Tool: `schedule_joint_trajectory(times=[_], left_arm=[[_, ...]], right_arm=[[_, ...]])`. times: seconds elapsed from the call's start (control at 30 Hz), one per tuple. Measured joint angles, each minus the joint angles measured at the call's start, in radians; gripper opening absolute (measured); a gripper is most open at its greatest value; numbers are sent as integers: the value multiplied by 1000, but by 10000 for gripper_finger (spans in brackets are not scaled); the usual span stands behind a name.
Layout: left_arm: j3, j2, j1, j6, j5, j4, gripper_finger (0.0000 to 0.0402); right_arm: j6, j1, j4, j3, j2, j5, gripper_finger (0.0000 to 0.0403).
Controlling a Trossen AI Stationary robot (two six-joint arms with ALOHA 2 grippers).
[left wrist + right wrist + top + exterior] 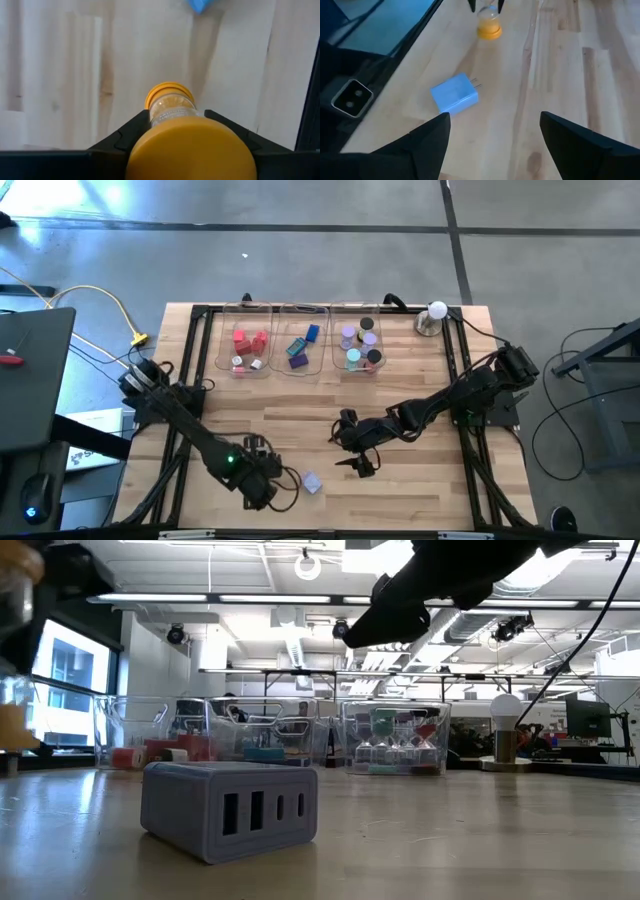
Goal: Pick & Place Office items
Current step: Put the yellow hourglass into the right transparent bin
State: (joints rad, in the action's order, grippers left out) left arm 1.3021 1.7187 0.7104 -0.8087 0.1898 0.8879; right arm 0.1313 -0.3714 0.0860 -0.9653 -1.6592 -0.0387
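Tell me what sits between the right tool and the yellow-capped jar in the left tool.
The blue charger lies between them, touching neither. The right wrist view shows it: right tool, charger, then the yellow-capped jar in the left tool.

A clear tube with orange caps (172, 112) sits clamped in the left gripper (175, 130). A small blue charger block (454, 93) lies loose on the wood nearby, prongs out. More coloured pieces (250, 343) fill the back trays (300, 360).
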Motion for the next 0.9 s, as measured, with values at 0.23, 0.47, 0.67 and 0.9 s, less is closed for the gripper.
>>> schedule_joint_trajectory(times=[0.23,0.47,0.67,0.9], left_arm=[[0,-116,-10,107,186,57,166],[1,-241,59,237,553,68,166],[1,-278,136,282,953,6,166],[1,-279,181,390,1158,-118,166]], right_arm=[[136,2,8,0,0,18,297],[347,40,164,0,-1,96,297],[347,65,398,0,-1,134,297],[438,84,640,0,-1,97,297]])
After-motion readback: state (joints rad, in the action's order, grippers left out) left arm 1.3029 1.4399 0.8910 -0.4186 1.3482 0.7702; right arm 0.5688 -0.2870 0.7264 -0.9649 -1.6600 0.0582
